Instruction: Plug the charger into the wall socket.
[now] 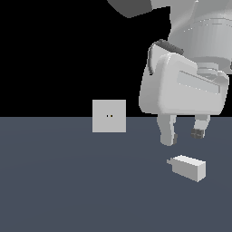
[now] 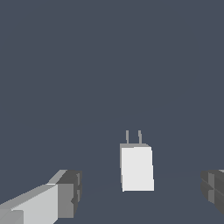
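The charger (image 1: 188, 167) is a small light-grey oblong box lying on the dark floor, its prong stub pointing toward the exterior view's left. In the wrist view the charger (image 2: 137, 168) lies between my fingers with two thin prongs showing. The wall socket (image 1: 109, 116) is an upright light-grey square plate with two tiny dark holes, standing apart at the exterior view's left of the charger. My gripper (image 1: 183, 136) hangs open just above the charger, not touching it. One dark fingertip pad (image 2: 70, 192) shows on each side in the wrist view.
The dark grey floor (image 1: 68, 181) spreads under everything. The arm's large white wrist body (image 1: 186, 86) fills the upper part of the exterior view's right. The background above the floor is black.
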You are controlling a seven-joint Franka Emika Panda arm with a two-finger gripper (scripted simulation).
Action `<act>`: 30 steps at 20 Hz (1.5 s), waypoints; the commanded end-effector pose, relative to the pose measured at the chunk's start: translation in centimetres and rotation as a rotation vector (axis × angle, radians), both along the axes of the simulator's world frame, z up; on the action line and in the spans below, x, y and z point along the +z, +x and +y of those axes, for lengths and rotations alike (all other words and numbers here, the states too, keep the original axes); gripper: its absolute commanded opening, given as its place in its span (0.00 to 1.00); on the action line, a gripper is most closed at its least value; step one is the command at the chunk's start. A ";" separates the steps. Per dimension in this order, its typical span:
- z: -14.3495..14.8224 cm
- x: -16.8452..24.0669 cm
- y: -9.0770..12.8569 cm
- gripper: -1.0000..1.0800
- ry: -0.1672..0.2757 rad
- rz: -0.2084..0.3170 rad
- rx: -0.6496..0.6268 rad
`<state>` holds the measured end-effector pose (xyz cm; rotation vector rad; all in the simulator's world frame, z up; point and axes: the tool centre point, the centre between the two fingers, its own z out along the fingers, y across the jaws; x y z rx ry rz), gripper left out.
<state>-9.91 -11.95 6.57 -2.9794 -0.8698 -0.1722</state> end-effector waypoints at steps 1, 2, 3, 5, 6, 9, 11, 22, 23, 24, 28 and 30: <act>-0.3 -0.2 -0.1 0.96 0.001 -0.003 0.013; -0.4 -0.3 -0.1 0.96 0.001 -0.004 0.016; -0.5 -0.3 -0.1 0.96 0.002 -0.004 0.018; -0.6 -0.4 -0.1 0.96 0.002 -0.005 0.021; -0.6 -0.4 -0.1 0.96 0.002 -0.005 0.021; -0.5 -0.4 -0.1 0.96 0.002 -0.004 0.018; -0.6 -0.8 -0.1 0.96 0.002 -0.004 0.018; -0.5 -4.8 -0.1 0.96 0.002 -0.004 0.021; -0.5 -5.0 -0.1 0.96 0.002 -0.004 0.021; -0.6 -5.2 -0.1 0.96 0.002 -0.004 0.021; -0.6 -5.4 -0.1 0.00 0.002 -0.004 0.021; -0.6 -5.4 -0.1 0.00 0.002 -0.004 0.021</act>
